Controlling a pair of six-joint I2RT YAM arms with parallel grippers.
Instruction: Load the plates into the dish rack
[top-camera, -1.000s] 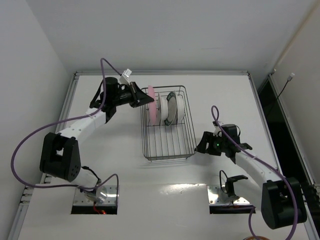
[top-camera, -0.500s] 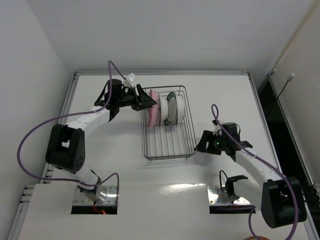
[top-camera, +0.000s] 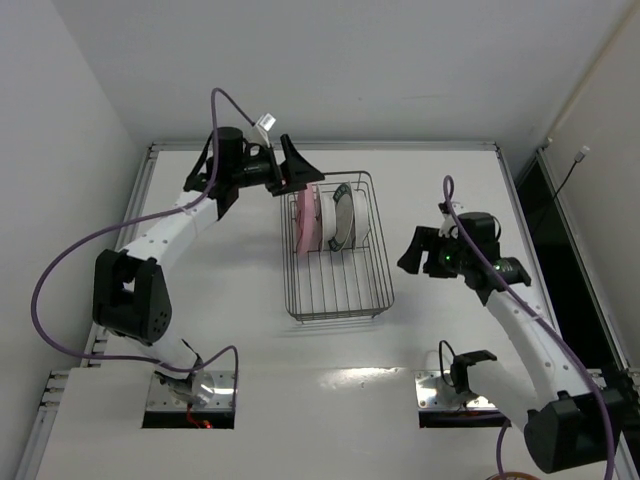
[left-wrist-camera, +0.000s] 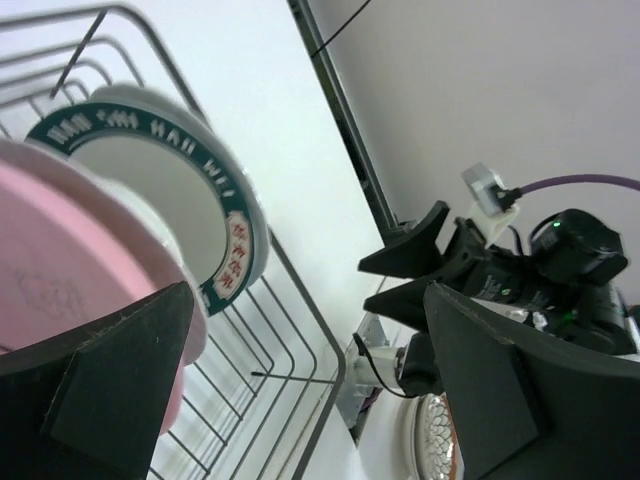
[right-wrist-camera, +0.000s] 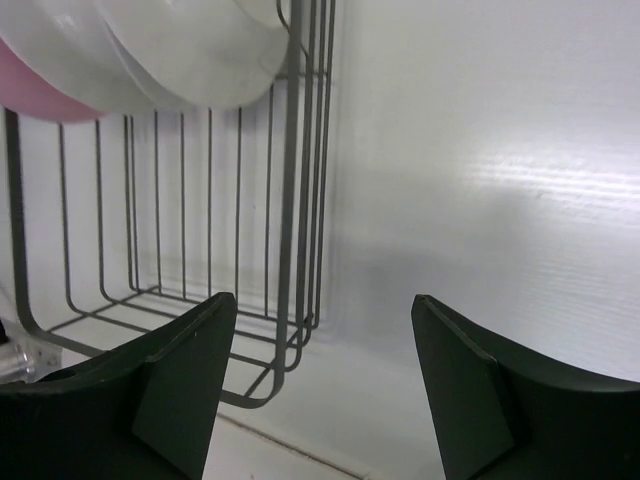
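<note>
Dish rack (top-camera: 340, 316) — rect. basket of thin dark wire — sits mid-table (top-camera: 240, 330). Round plates stand upright at its far end: smooth pink plate (top-camera: 303, 220) on the left, glossy white patterned-rim plate (top-camera: 345, 215) w/ dark green band further to the right. Left gripper (top-camera: 298, 168) hangs over the rack's far-left corner, near the pink plate's edge — matte black wedge fingers spread, nothing held. Right gripper (top-camera: 408, 252) is right of the rack, apart from it, part open & empty.

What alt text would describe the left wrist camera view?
A plain pink round plate and a white plate with a dark patterned rim stand in a dark wire dish rack, framed by the open left claw. The right arm sits beyond.
</note>
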